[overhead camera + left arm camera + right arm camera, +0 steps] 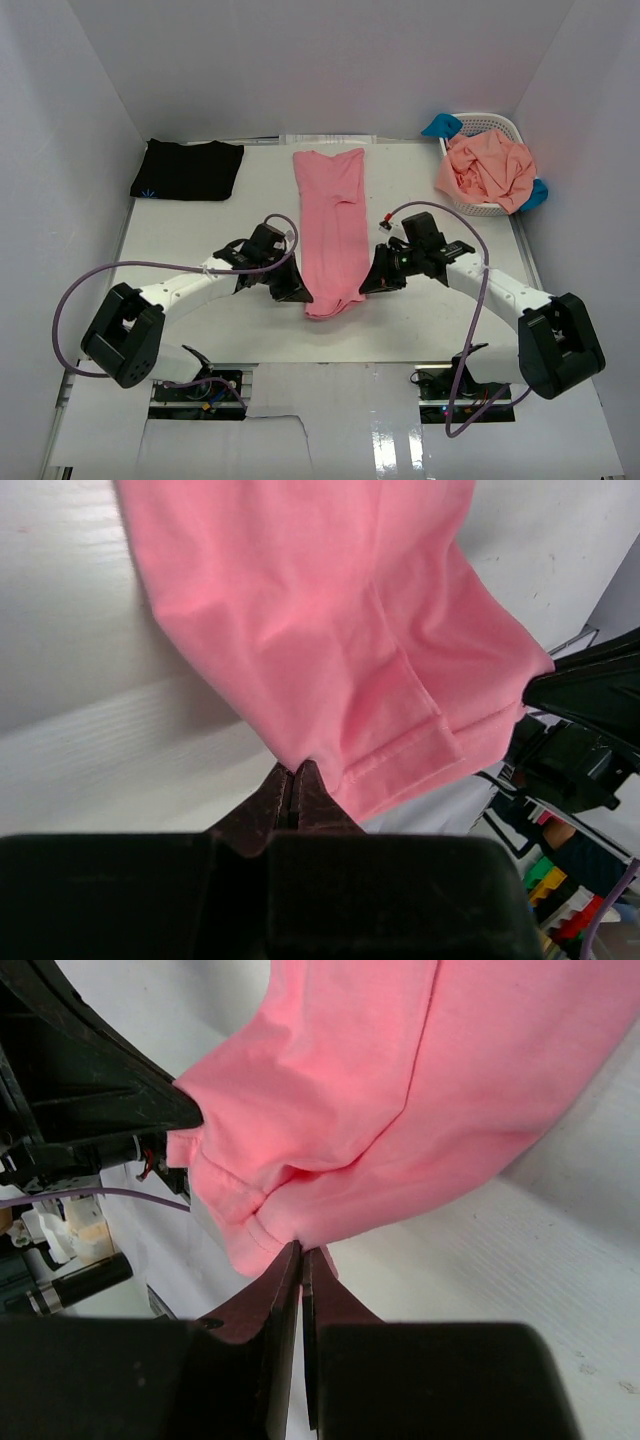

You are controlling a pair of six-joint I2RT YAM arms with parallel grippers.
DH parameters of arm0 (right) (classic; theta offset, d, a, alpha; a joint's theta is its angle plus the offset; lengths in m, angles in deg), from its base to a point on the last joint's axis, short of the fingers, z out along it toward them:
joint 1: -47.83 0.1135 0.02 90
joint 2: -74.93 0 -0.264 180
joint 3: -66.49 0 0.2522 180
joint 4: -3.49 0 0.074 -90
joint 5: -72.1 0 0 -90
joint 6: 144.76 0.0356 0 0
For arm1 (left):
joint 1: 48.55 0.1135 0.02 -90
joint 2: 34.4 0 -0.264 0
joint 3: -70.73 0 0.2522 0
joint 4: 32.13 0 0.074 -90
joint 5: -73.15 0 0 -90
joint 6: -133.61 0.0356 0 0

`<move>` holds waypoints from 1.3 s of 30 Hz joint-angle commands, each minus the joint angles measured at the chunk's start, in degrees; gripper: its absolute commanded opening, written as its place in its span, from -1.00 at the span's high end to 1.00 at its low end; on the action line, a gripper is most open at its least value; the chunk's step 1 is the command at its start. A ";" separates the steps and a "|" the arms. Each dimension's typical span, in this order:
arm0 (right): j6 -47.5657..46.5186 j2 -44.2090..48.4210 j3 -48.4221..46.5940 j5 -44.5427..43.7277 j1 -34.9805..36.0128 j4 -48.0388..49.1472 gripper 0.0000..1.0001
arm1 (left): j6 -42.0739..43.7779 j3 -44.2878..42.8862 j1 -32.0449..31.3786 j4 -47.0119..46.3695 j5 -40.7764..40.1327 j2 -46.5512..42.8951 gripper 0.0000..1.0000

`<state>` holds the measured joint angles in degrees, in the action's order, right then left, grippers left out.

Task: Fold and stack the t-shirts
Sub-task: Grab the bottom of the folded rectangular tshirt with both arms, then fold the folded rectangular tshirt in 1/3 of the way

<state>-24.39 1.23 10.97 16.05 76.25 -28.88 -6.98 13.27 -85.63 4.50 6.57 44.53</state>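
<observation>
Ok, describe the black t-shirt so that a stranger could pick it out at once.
Start at the white table and go to its far left corner. There the black t-shirt lies folded flat. It is the only dark cloth: the pink t-shirt is a long strip in the middle, and the orange one is heaped in the white basket at far right.

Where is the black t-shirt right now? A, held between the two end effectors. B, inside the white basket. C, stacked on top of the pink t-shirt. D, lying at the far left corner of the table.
D: the black t-shirt lies at the far left corner of the table, apart from the pink t-shirt and the basket.
</observation>
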 commanded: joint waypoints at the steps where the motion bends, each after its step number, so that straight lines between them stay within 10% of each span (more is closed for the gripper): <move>1: -2.42 -1.63 -3.94 1.82 -2.14 -2.04 0.84 | 1.54 -0.33 3.59 1.91 2.68 -1.68 1.00; 39: -11.74 -25.01 -30.48 -0.03 -10.41 -9.34 0.85 | 11.74 -33.55 13.88 7.01 -1.71 24.95 1.00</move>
<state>-34.53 -22.52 -16.57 16.31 66.42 -37.60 4.19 -17.86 -72.19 11.39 5.65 69.47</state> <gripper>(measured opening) 0.081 0.026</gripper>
